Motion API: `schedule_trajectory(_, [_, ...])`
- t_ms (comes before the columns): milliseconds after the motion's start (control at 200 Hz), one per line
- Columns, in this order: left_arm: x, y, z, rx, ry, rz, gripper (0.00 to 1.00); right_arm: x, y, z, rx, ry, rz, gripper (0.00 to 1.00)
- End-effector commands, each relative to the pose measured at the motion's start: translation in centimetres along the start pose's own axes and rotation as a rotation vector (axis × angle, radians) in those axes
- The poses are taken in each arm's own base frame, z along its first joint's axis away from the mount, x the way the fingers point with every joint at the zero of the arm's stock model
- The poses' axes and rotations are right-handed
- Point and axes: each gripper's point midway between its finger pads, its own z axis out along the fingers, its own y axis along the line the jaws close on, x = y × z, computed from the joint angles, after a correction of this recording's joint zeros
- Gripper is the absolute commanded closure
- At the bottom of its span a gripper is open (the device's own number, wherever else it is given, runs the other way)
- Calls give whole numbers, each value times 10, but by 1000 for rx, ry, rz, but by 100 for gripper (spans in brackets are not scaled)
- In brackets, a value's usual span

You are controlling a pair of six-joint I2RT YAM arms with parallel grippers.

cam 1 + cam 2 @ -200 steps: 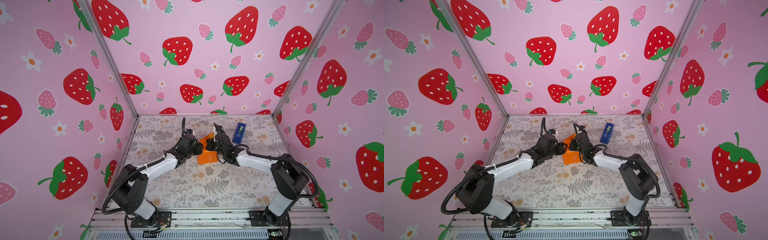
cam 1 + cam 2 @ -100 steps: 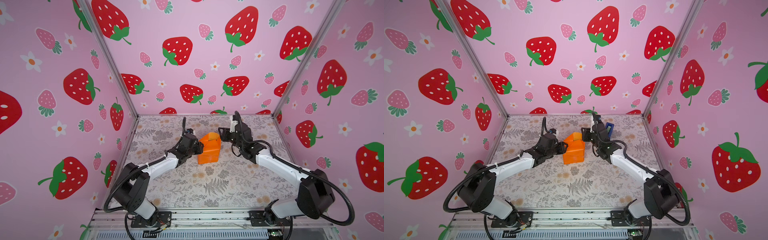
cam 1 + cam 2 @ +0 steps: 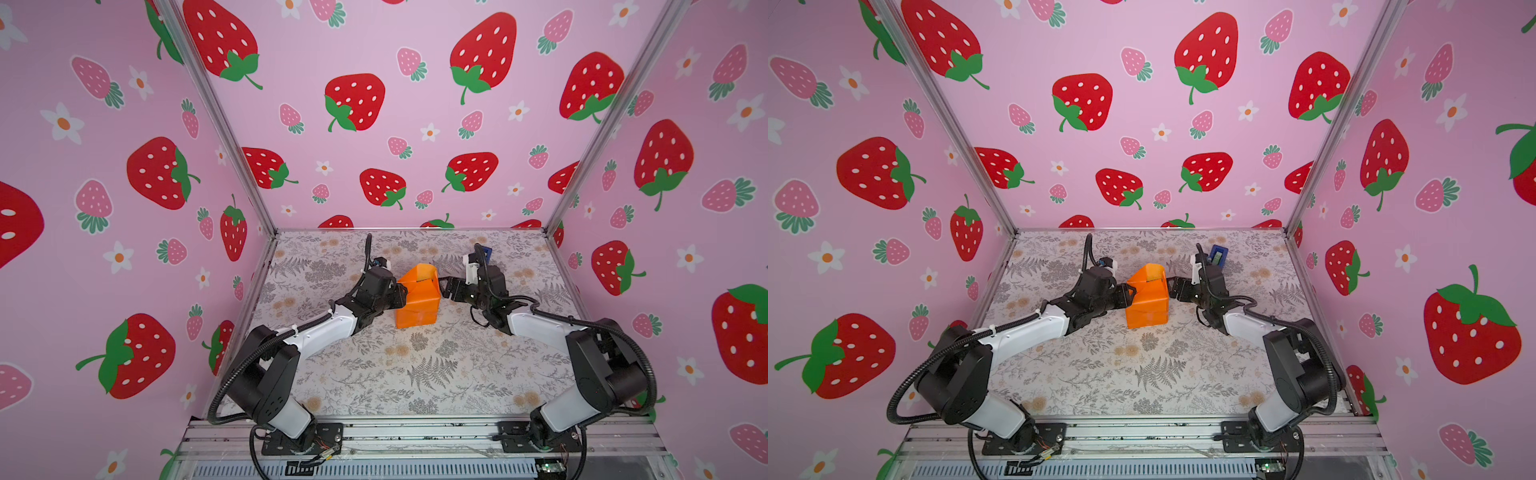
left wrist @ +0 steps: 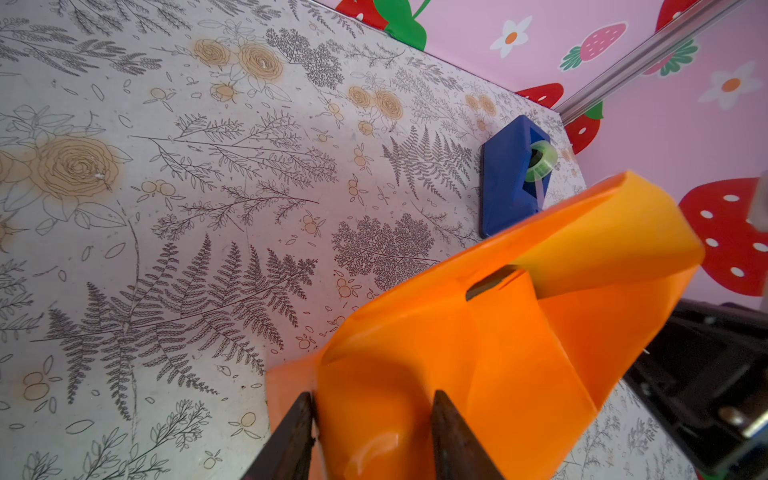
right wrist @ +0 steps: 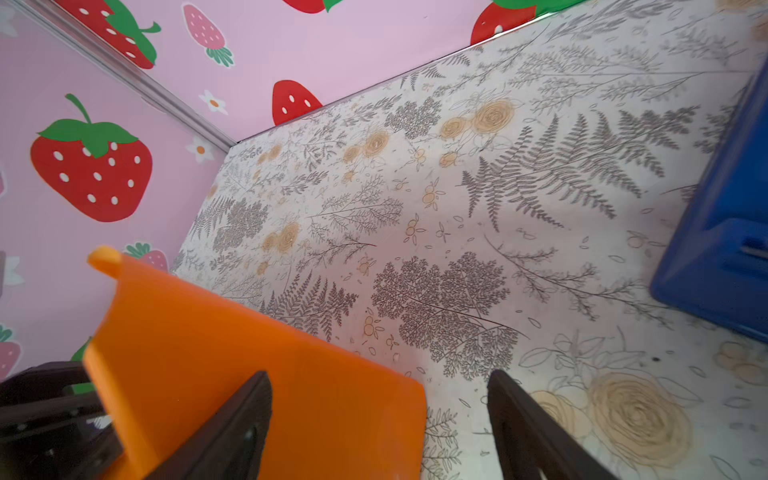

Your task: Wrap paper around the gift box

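With the left gripper (image 4: 372, 401) clamped on the orange paper (image 3: 415, 307) around the nearly hidden gift box (image 4: 488, 284) at the middle of the table (image 3: 415, 370), bring the right gripper (image 5: 380, 378), spread empty just beside it, onto the raised flap (image 3: 424, 272) and press flat.

The paper (image 4: 478, 374) hides the gift box (image 4: 492, 283), bar one dark sliver. Beyond the paper, the tape dispenser (image 5: 725, 249) is partly hidden.

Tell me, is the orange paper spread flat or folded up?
Folded up. The paper stands as a boxy bundle, with one flap curling loose on top and the left gripper pinching its side.
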Motion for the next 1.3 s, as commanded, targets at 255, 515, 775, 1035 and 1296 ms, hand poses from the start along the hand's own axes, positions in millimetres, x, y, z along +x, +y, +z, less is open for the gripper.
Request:
schedule_trajectory(255, [60,35,10,-128,213,29,53,13,20,8,-116,-3,24,19])
schedule_trajectory(515, [61,35,9,-125,219,31,53,33,9,22,-63,85,12,19])
schedule_trajectory(775, [62,34,10,-125,235,45,53,51,7,37,-66,211,-4,19])
schedule_trajectory(1035, [68,38,10,-140,258,65,53,62,15,43,-108,276,-26,18])
schedule_trajectory(1296, [69,38,11,-140,264,67,53,72,37,45,-177,323,-66,14])
